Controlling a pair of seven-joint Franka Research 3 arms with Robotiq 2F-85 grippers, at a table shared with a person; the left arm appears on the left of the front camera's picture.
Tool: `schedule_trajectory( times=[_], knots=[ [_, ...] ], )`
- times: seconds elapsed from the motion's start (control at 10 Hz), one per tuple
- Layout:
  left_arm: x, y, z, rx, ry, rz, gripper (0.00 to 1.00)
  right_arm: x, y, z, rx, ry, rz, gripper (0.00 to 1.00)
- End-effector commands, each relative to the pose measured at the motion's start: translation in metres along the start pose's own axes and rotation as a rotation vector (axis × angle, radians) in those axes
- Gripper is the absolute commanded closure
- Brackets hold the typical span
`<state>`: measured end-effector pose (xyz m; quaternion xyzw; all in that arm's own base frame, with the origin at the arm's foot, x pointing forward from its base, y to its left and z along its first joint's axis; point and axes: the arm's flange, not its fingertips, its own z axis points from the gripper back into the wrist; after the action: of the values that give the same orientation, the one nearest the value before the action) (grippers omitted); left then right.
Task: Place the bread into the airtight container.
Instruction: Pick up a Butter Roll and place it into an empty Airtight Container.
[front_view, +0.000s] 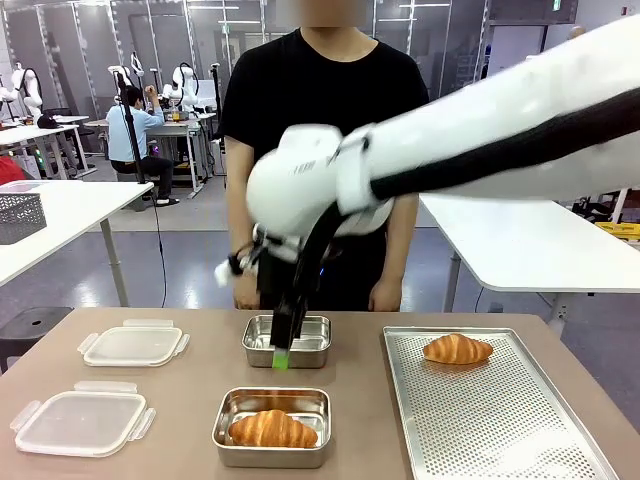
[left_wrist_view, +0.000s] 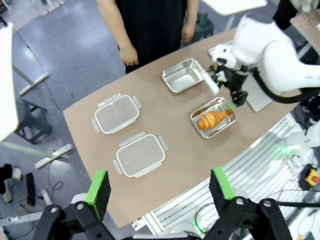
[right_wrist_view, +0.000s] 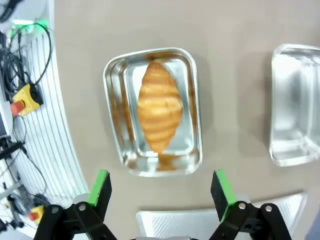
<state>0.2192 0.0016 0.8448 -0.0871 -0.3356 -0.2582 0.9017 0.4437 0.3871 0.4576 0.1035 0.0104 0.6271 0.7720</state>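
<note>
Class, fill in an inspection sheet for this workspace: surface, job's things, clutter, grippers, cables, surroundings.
Surface: brown table, no spills seen.
Job's things: croissant in near steel container; far steel container empty; second croissant on perforated tray; lids off, at the left.
Clutter: nothing seen.
Grippers: right gripper open above the containers; left gripper open, high over the table.
Cables: cables and emergency-stop box beside the table.
Surroundings: person at far side.

One golden croissant (front_view: 271, 429) lies lengthwise inside the near steel container (front_view: 270, 458); the far steel container (front_view: 318, 350) sits empty
</note>
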Motion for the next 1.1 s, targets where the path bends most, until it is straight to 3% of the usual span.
schedule_trajectory(
  times=[0.0, 0.5, 0.7, 0.8, 1.0],
  knots=[
    [0.001, 0.0, 0.001, -0.002, 0.003, -0.008, 0.0, -0.048, 0.019, 0.048, -0.068, -0.034, -0.086, 0.0],
    [0.001, 0.0, 0.001, -0.002, 0.003, -0.008, 0.0, -0.202, 0.071, 0.19, -0.266, -0.097, -0.406, 0.0],
    [0.001, 0.0, 0.001, -0.002, 0.003, -0.008, 0.0, -0.269, 0.078, 0.21, -0.227, -0.258, -0.455, 0.0],
    [0.001, 0.0, 0.001, -0.002, 0.003, -0.008, 0.0, -0.294, 0.079, 0.21, -0.28, -0.25, -0.537, 0.0],
    [0.001, 0.0, 0.001, -0.002, 0.003, -0.008, 0.0, -0.323, 0.047, 0.189, -0.313, -0.177, -0.482, 0.0]
  ],
)
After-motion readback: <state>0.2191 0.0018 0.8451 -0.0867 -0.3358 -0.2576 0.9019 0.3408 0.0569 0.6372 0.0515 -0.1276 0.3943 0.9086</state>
